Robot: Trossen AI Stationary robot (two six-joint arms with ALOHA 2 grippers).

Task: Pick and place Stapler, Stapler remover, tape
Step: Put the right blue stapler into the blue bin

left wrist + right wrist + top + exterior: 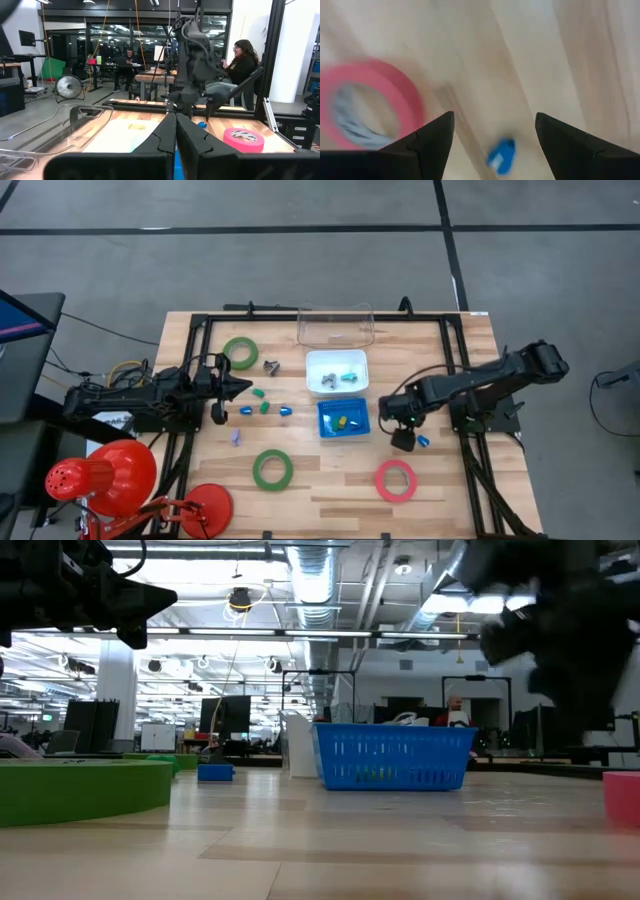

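Note:
A pink-red tape ring (396,480) lies flat near the table's near right edge and also shows in the right wrist view (370,100). Two green tape rings lie flat, one far left (240,352) and one near centre (272,469). My right gripper (405,438) is open and points down over a small blue piece (501,155), which lies on the wood between its fingers, untouched. My left gripper (235,388) is shut and hovers left of several small green and blue pieces (265,407). A small grey metal piece (272,366) lies beside the far green ring.
A white tray (337,357) holding small pieces, a blue basket (343,431) with yellow and green pieces, and a clear container (335,337) stand along the table's middle. A red lamp (100,475) sits at the near left corner. People sit beyond the table in the left wrist view.

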